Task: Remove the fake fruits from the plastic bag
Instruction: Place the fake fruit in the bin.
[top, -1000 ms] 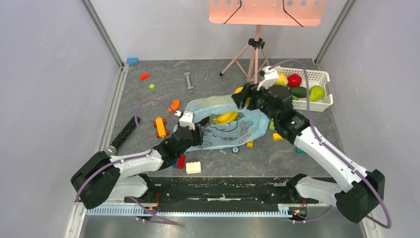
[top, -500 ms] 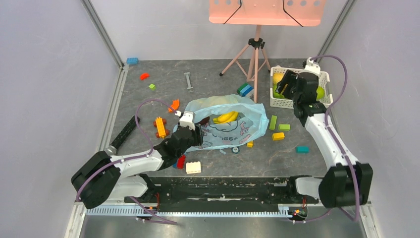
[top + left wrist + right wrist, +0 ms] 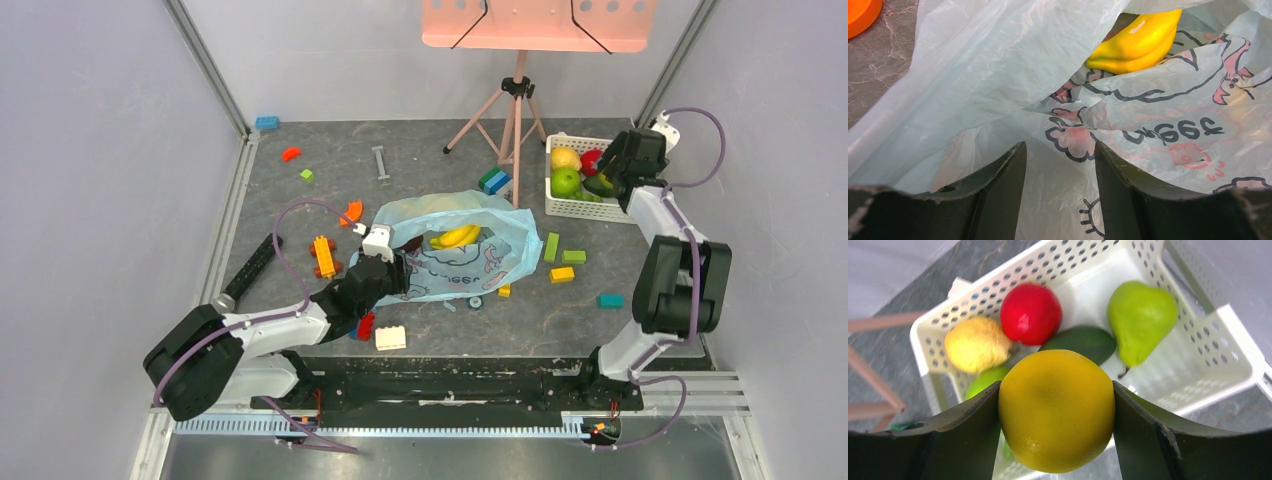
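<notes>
From above, my left gripper (image 3: 398, 268) sits at the near left edge of the thin light-blue plastic bag with pink-and-dark cartoon print (image 3: 470, 262), which lies flat mid-table. How the jaws stand is hidden there. My left wrist camera shows it: the left gripper (image 3: 1060, 200) has its fingers standing partly apart. The bag's film (image 3: 998, 75) lies in the gap, and nothing is pinched that I can see.

The glossy yellow plastic banana bunch (image 3: 455, 236) lies inside the bag's open mouth. In the top view its long axis runs from lower left to upper right. At my wrist the bunch (image 3: 1138, 42) is half tucked under a fold of film, its end pointing up and to the right.

The overhead view shows my right gripper (image 3: 612, 178) over the white slotted plastic basket (image 3: 590, 208) at the far right, its load hard to make out. My right wrist camera shows it plainly. The right gripper (image 3: 1055, 390) is closed wide on a round yellow plastic fruit (image 3: 1055, 415), both fingers against its sides. The fruit hangs above the basket (image 3: 1073, 255), which holds a red apple (image 3: 1030, 314), a green pear (image 3: 1140, 320) and a rough yellow fruit (image 3: 977, 344).
</notes>
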Motion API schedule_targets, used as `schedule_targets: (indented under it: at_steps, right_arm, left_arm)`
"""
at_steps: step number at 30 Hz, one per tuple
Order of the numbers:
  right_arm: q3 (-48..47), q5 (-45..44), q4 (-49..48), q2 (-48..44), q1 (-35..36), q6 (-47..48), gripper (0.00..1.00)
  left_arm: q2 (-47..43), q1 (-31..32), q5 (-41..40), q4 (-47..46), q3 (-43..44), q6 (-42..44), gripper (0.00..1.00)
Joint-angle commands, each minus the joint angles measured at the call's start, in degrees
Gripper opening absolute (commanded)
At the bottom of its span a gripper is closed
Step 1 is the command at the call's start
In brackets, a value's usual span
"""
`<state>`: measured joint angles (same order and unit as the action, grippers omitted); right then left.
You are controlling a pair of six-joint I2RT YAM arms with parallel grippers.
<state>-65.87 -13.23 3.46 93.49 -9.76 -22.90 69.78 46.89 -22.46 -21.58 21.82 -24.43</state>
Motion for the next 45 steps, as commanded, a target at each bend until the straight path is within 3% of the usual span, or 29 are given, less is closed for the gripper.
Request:
schedule_targets:
  at_steps: [1,11,19,26,30,34,40,45]
  right_arm:
    - [-8.56,-1.15,-4.8,7.14,-1.86,-0.61,0.53]
    - [-24.33,-0.5,-5.4,23.24,-3.96,5.61,0.55]
    - [-27.91,-1.03,-4.69,28.52,-5.08,6.09,0.56]
    - [-28.17,-1.61,-4.96,30.21,-5.31,7.18,0.73]
    - [-28.39,-1.31,-5.13,30.41,-5.38,7.76,0.8]
    - [-28.08,-1.97,-5.13,29.37,-5.36,8.74,0.93]
    - [-26.03,-2.55,-5.8,24.33,-5.43,9.67,0.98]
    - [-18.84,-2.17,-7.48,14.13,-5.36,6.65,0.98]
  left_arm:
    - [-0.68,0.22,-1.78,-1.8,1.81,2.32,0.6]
    - [-0.15,0.16,-1.6,-1.8,2.07,2.36,0.6]
    - [0.09,0.2,-1.81,-1.55,2.34,2.63,0.6]
    - [0.45,0.18,-1.71,-1.53,2.43,2.63,0.6]
    - [0.54,0.22,-1.82,-1.36,2.59,2.66,0.6]
    - [0.96,0.23,-1.92,-1.06,2.87,2.66,0.6]
    - [1.09,0.17,-1.98,-0.91,2.96,2.66,0.6]
    - [1.13,0.21,-1.98,-0.91,2.95,2.55,0.6]
